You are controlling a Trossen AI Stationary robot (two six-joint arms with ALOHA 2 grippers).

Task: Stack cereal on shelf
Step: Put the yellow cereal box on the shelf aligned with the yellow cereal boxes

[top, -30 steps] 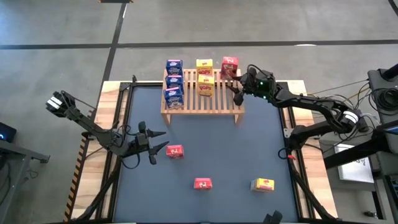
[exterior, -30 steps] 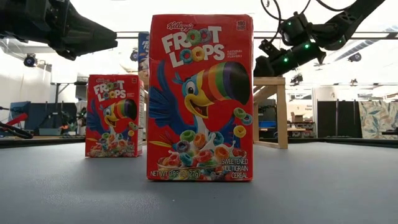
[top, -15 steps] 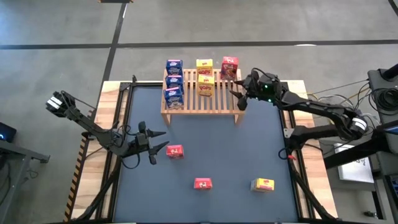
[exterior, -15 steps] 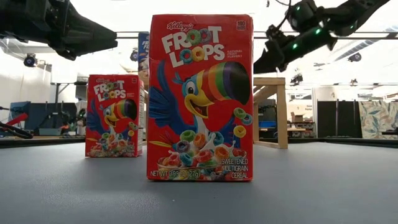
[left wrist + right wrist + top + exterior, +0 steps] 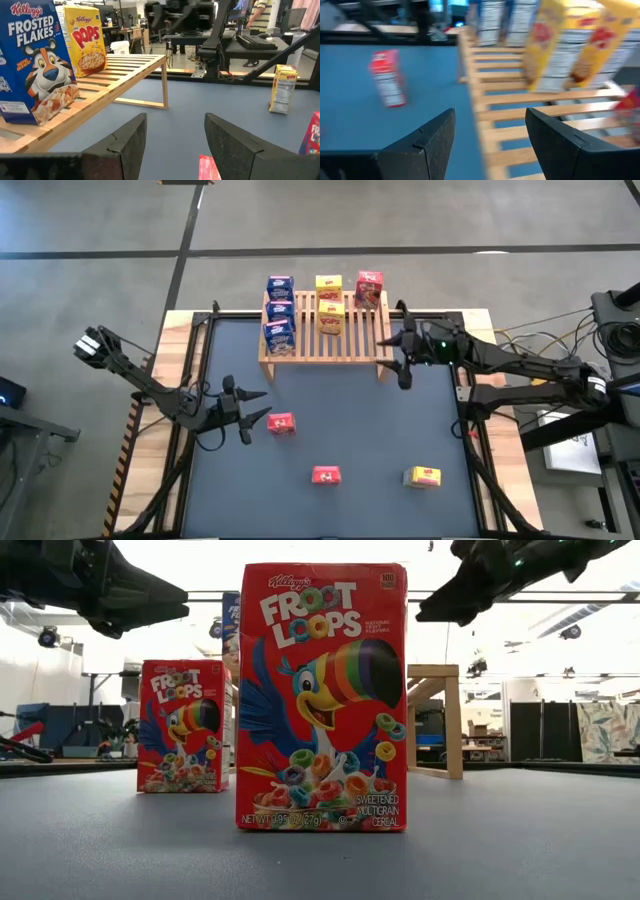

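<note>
The wooden shelf stands at the table's far side. On its slats stand three blue cereal boxes, two yellow ones and a red one. On the mat stand a red box, a second red box and a yellow box. My left gripper is open at the left, level, just short of the first red box. My right gripper hangs open above the shelf's near right corner, with nothing between its fingers.
The blue mat has free room in its middle and right part. Wooden borders frame it. In the low view the nearest red box fills the middle, with the shelf's leg behind it. A person stands beyond the table.
My right gripper has drawn back from the shelf's far right corner, beside the red box there, toward the table's near edge and a little up, staying open. The boxes on the shelf have not moved.
</note>
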